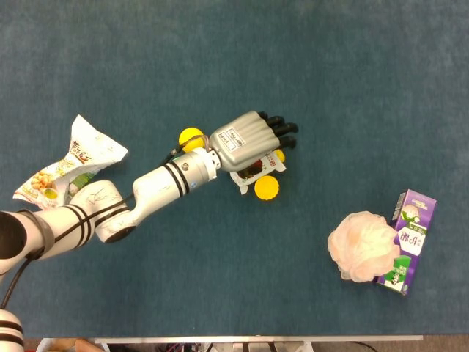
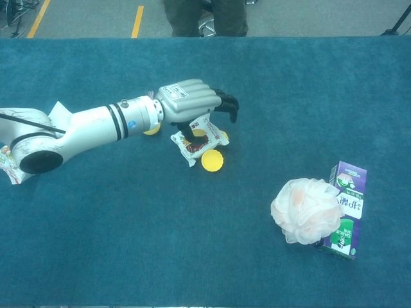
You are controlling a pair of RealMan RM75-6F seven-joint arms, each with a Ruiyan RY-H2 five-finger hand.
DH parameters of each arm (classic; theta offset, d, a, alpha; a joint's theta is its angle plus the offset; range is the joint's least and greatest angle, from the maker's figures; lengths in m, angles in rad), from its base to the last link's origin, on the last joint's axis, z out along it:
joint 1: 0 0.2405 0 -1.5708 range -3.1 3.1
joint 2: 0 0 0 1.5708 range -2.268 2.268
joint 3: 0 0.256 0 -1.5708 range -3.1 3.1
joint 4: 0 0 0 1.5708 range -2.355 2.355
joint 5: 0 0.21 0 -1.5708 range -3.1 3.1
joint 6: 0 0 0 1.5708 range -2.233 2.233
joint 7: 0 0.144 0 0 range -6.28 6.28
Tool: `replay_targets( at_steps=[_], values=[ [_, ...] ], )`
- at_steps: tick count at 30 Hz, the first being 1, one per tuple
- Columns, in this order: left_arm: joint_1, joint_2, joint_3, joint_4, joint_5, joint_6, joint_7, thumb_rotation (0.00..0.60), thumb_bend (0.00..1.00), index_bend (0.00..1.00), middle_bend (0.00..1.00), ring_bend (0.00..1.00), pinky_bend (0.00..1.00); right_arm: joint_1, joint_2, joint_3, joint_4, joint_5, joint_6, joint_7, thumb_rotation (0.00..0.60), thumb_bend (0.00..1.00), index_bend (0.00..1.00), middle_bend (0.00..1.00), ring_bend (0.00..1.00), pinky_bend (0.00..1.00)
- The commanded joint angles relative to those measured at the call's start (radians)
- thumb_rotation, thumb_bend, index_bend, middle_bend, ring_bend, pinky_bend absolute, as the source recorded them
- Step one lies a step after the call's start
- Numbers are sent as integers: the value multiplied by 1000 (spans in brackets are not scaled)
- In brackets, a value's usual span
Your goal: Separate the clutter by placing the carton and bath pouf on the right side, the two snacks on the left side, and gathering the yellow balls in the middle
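Head view: left hand covers most of the small snack packet; only its lower edge and a red patch show beneath the palm. Printing unreadable. Chest view is plainer: the thumb rests on top of the packet, the dark fingers curl over and past its far end, and the packet lies on the table, not pinched.

One yellow ball lies just beside the packet's lower edge, near mid-surface. A second yellow ball is half hidden behind the wrist. A third spot of yellow by the fingertips, too hidden to name.

Left arm reaches in low from the left edge, forearm slanting toward centre, palm down. Right hand out of both views.

Large snack bag near the left edge, partly overlapped by the arm. Bath pouf touches the purple carton near the right edge; pouf hides the carton's left side.
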Motion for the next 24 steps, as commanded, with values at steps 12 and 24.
replay_targets(
  at_steps=[12, 24],
  values=[
    [-24, -54, 15, 90, -28, -49, 48, 600, 250, 242, 146, 188, 363, -17, 1, -4, 11, -2, 3, 19, 600, 0, 108, 255, 222, 307],
    [-12, -39, 47, 118, -22, -37, 84, 600, 250, 279, 149, 187, 366, -18, -21, -15, 33, -15, -11, 39, 600, 0, 108, 255, 222, 307]
  ],
)
